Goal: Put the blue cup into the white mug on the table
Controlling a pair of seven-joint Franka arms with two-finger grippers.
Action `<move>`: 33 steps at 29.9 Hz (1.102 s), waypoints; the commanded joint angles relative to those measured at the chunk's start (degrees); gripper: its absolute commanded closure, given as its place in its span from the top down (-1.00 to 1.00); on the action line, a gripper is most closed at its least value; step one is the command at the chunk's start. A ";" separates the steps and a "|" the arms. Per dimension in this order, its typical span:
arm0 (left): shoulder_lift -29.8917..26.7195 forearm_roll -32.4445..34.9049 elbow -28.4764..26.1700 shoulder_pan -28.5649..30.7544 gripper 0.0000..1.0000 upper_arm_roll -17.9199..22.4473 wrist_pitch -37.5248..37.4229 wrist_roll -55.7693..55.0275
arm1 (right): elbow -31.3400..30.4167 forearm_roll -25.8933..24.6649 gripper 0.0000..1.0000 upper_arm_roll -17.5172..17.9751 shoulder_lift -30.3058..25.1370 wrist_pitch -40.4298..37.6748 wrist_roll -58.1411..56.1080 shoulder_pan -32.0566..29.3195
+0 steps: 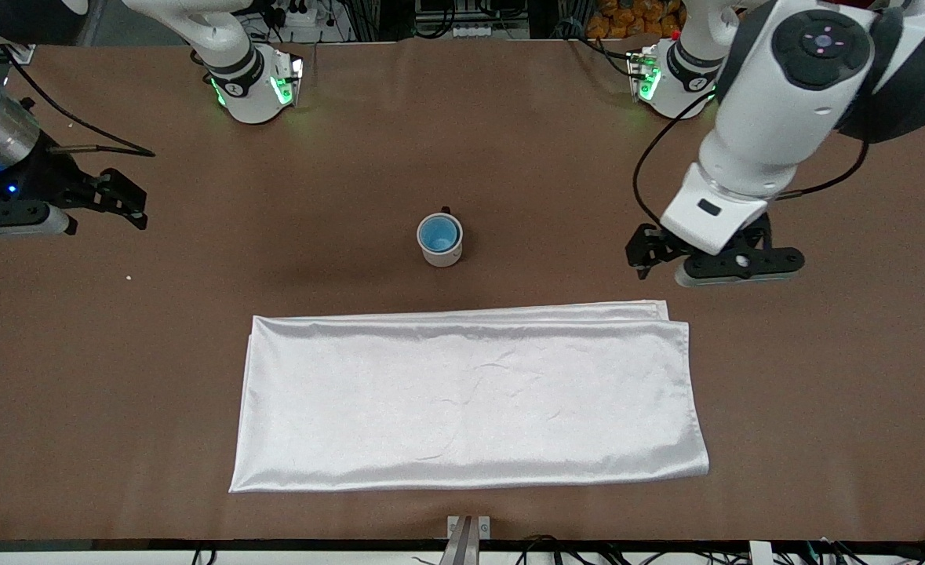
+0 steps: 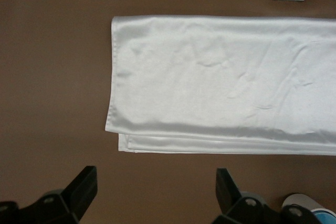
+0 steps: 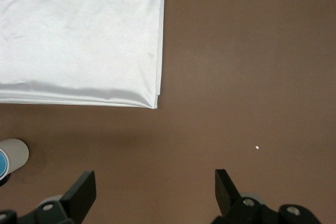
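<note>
The white mug (image 1: 441, 253) stands upright near the middle of the brown table (image 1: 156, 337), its black handle turned away from the front camera. The blue cup (image 1: 438, 233) sits inside it. My left gripper (image 1: 637, 258) is open and empty, over bare table toward the left arm's end, well apart from the mug. My right gripper (image 1: 134, 202) is open and empty over bare table toward the right arm's end. The left wrist view shows its open gripper (image 2: 155, 179), the mug (image 2: 300, 201) and the cup (image 2: 325, 217). The right wrist view shows its open gripper (image 3: 155, 179), the mug (image 3: 17, 152) and the cup (image 3: 2, 162).
A shiny white folded cloth (image 1: 470, 400) lies flat, nearer to the front camera than the mug; it also shows in the left wrist view (image 2: 226, 82) and the right wrist view (image 3: 79, 40). A tiny white speck (image 1: 128, 277) lies on the table below the right gripper.
</note>
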 commanded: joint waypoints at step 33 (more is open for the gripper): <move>-10.09 -7.49 -5.68 8.73 1.00 10.74 -6.04 21.59 | 7.01 4.17 1.00 0.76 0.98 -6.94 0.29 -2.75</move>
